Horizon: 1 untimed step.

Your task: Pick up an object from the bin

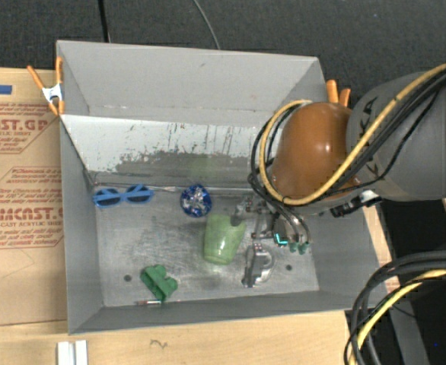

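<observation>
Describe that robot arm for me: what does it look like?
The arm is thick and grey, with a rounded orange-brown cover at its wrist. Yellow and black cables loop round that cover. Its hand is small and of silvery metal.

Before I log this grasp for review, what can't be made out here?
Camera view:
- Right back corner of the bin: hidden by the arm's orange cover.
- Whether the gripper touches the light green cup: they sit too close to tell.
- Thin thing beside the dark green piece: too small to name.
</observation>
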Available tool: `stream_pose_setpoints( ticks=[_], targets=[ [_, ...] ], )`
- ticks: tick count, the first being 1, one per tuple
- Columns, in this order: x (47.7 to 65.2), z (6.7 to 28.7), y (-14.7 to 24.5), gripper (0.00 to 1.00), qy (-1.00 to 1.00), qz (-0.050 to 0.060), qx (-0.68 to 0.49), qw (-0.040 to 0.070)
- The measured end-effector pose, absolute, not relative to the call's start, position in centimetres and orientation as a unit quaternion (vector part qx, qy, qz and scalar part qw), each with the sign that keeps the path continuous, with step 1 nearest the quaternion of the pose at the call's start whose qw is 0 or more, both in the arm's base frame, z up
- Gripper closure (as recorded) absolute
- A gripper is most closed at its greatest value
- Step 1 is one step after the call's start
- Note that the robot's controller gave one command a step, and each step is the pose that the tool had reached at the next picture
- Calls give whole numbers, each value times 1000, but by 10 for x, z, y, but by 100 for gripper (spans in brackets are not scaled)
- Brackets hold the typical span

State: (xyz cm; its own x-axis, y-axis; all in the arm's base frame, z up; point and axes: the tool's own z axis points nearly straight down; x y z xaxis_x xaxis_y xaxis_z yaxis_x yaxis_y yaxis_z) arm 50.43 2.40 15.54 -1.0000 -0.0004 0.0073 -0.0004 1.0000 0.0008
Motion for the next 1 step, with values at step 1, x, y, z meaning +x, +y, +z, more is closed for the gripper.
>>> stream_pose_setpoints(
  ticks=[1],
  targets=[
    [527,128,28,0,-999,-1,-37,-19]
  ],
)
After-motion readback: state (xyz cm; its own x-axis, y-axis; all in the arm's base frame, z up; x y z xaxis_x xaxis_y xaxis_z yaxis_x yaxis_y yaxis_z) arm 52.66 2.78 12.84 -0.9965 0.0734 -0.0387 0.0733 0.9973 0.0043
